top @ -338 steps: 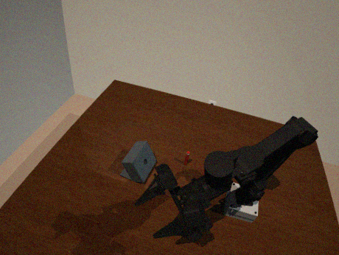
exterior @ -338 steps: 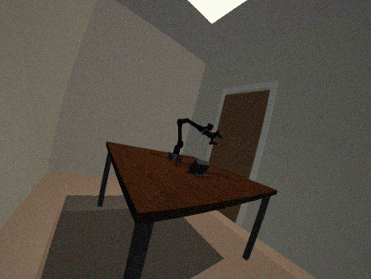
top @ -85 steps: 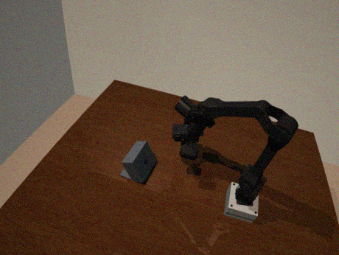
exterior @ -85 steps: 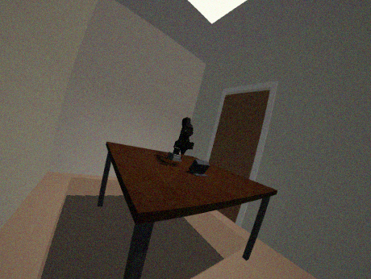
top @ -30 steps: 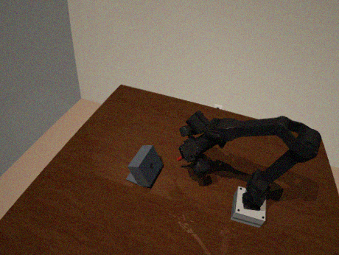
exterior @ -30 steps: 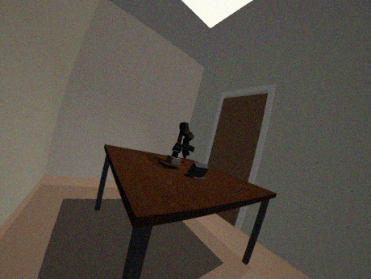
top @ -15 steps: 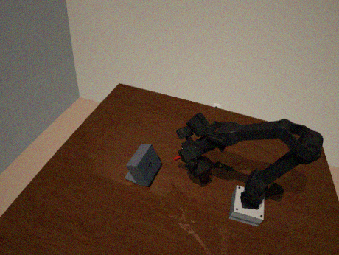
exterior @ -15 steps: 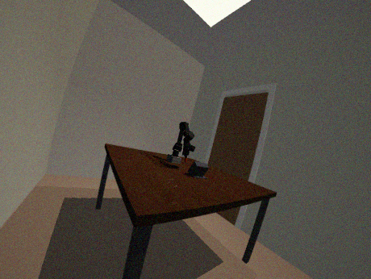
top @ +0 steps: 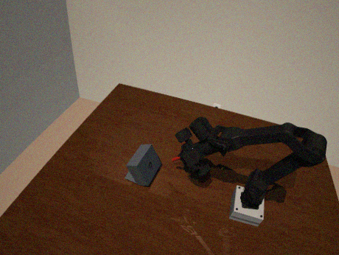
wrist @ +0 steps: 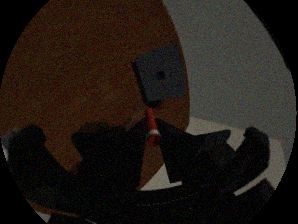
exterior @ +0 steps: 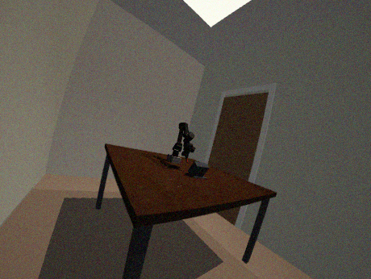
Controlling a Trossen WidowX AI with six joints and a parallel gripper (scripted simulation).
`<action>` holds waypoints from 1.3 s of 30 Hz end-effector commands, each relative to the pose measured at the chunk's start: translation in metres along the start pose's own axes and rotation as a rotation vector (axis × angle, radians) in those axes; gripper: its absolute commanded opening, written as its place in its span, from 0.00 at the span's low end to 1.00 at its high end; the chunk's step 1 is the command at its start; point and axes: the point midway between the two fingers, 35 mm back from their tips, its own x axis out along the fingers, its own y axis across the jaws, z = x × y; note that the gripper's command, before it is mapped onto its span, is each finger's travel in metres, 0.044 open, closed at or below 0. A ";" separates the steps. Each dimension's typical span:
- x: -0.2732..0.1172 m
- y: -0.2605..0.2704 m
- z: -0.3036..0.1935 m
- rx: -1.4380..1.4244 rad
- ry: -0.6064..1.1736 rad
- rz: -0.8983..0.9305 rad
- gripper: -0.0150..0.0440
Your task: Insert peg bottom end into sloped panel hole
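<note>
The red peg (top: 176, 159) (exterior: 186, 160) (wrist: 151, 120) is held in my gripper (top: 182, 158) (wrist: 150, 120), which is shut on it. One end sticks out past the fingertips toward the panel, and a pale band crosses the peg in the wrist view. The grey-blue sloped panel (top: 141, 170) (exterior: 198, 168) (wrist: 174, 60) stands apart from the peg, a short distance ahead of it. Its round-looking dark hole (top: 149, 164) (wrist: 160, 75) lies ahead of the peg tip and a little to the right in the wrist view. The peg's cross-section cannot be made out.
The arm's pale base plate (top: 239, 211) sits on the brown table (top: 110, 217) (exterior: 161, 197) (wrist: 60, 95), to the right of the panel in the top view. The table's far edge runs behind the arm and panel, with walls beyond.
</note>
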 end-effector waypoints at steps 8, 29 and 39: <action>-0.003 0.003 0.007 -0.114 -0.028 -0.055 0.25; -0.007 0.009 0.018 -0.331 -0.062 -0.159 0.25; -0.010 0.012 0.023 -0.432 -0.073 -0.212 0.25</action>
